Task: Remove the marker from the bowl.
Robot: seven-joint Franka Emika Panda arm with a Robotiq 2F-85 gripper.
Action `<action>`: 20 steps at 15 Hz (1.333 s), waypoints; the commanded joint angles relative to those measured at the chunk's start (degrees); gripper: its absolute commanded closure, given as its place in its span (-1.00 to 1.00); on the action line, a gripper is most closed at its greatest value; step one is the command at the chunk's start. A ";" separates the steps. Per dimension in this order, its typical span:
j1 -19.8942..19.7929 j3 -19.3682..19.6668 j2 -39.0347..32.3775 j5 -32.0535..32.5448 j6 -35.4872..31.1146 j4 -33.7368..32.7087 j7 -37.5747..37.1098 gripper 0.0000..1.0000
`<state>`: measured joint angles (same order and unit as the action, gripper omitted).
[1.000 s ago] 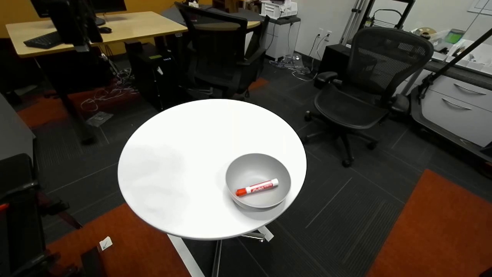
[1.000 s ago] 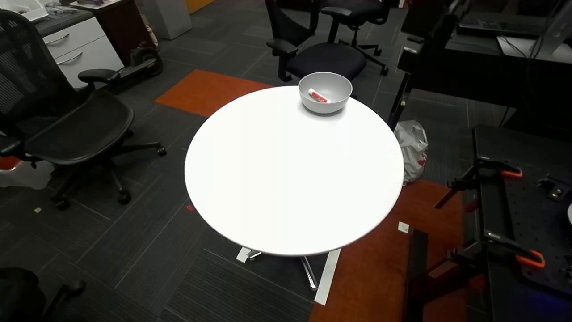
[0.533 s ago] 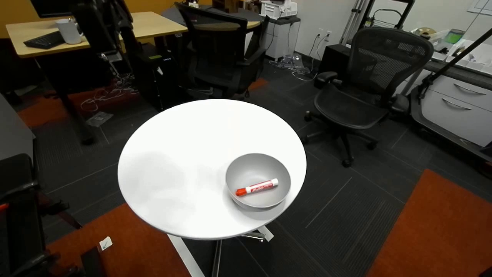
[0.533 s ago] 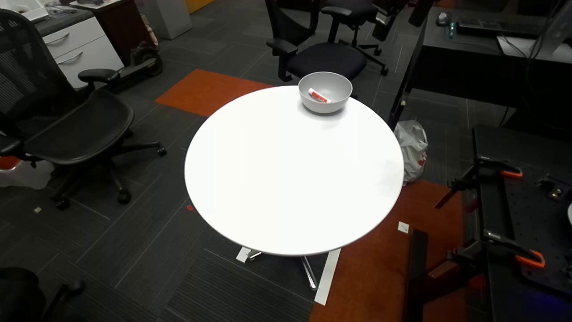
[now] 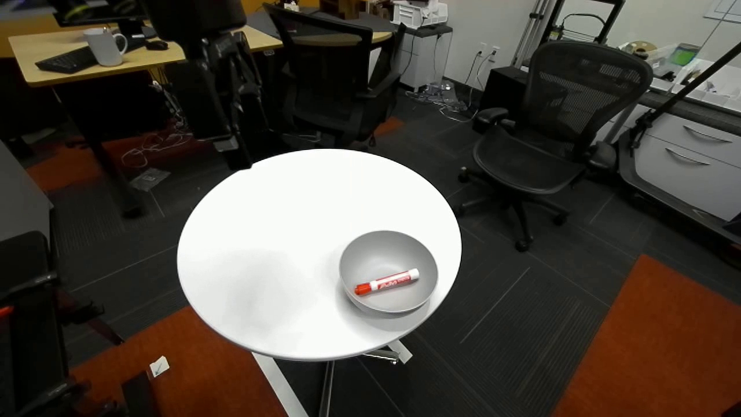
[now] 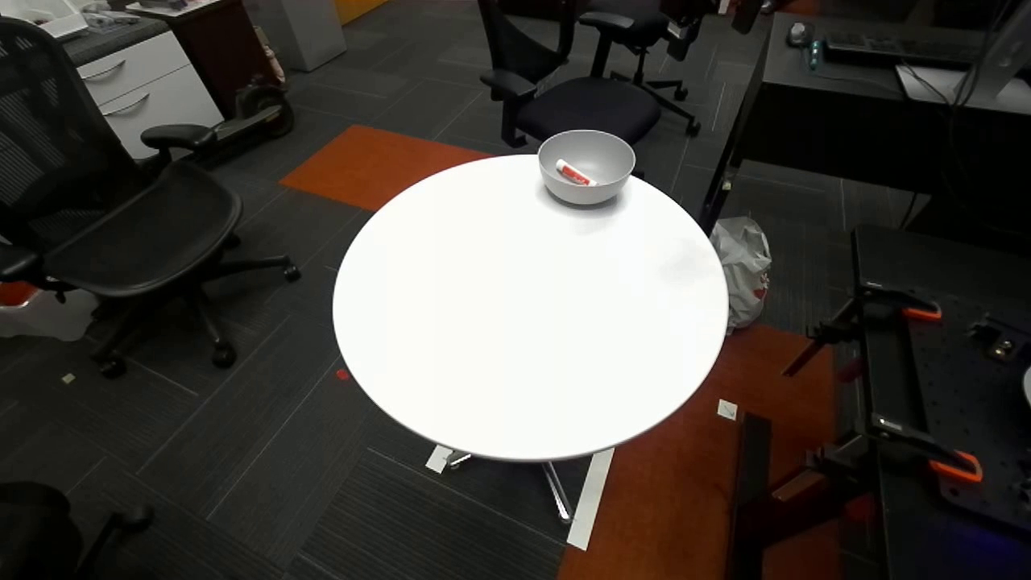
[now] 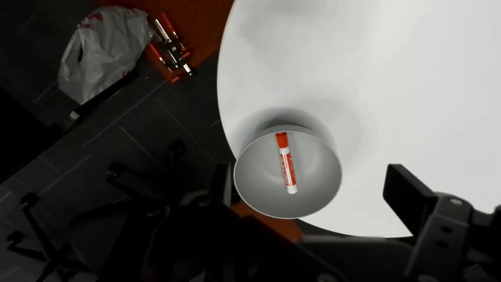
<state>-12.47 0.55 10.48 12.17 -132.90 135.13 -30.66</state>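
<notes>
- The bowl (image 7: pixel 313 196) stands upright close to the edge of the tabletop (image 5: pixel 278 231); in an exterior view I see only a thin white strip between it and that edge.
- On the bowl's other side the tabletop spreads wide and white, the biggest stretch of room up there.
- The marker (image 7: pixel 287 164) lies in the bowl, its whole length within the rim, the curved wall ringing it all round. Its red end is near that wall; whether they touch, I can't tell.
- The fingers (image 7: pixel 409 196) stand wide apart and hold nothing. In the wrist view the bowl shows between them, yet in an exterior view the fingers (image 5: pixel 238 157) hang well apart from it.
- Past the edge near the bowl, dark carpet (image 5: pixel 521 324) lies below, with an orange patch (image 5: pixel 654 353) farther out.
- A black chair (image 6: pixel 592 105) stands just beyond the bowl, off the edge, in an exterior view.
- A mesh chair (image 5: pixel 587 81) stands farther from the bowl, in both exterior views.
- A plastic bag (image 7: pixel 105 51) sits past the edge, well apart from the bowl, with red-handled clamps (image 7: pixel 172 49) just beside it in the wrist view.
</notes>
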 commanded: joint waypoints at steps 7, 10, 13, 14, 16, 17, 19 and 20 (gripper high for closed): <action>1.30 1.37 -0.73 0.22 0.19 -0.36 -0.02 -1.00; 1.27 3.13 -5.23 -2.76 -1.21 -3.52 4.79 -1.00; 1.04 5.24 -11.63 -3.23 -3.46 -8.31 9.18 -1.00; 1.01 5.92 -13.99 -3.16 -4.23 -10.15 10.26 -1.00; 1.15 7.15 -18.41 -4.72 -5.33 -13.70 13.50 -1.00; 1.22 7.52 -20.39 -5.47 -5.66 -15.28 14.73 -1.00; 1.39 8.01 -24.33 -6.37 -6.03 -18.34 16.54 -1.00; 1.39 7.99 -26.17 -7.26 -6.01 -19.79 17.43 -1.00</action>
<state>-11.80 7.70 -10.05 7.33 -138.51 120.70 -16.45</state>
